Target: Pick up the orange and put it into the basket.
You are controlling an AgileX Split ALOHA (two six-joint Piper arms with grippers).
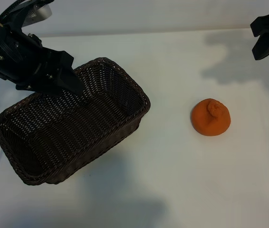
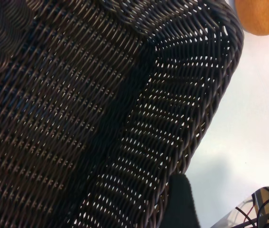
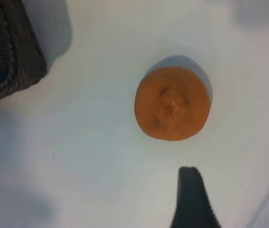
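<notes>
Right gripper needs to drop down over the orange and close around its widest part, not the nub on top, or it'll roll. Its fingers are open and empty, with the orange sitting free on the tabletop, well apart from them. Left gripper, also open, hangs over the basket.

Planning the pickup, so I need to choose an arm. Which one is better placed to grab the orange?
The right. The right gripper hangs open on the orange's side of the table, nothing between them. The left gripper is over the basket, farther away.
</notes>
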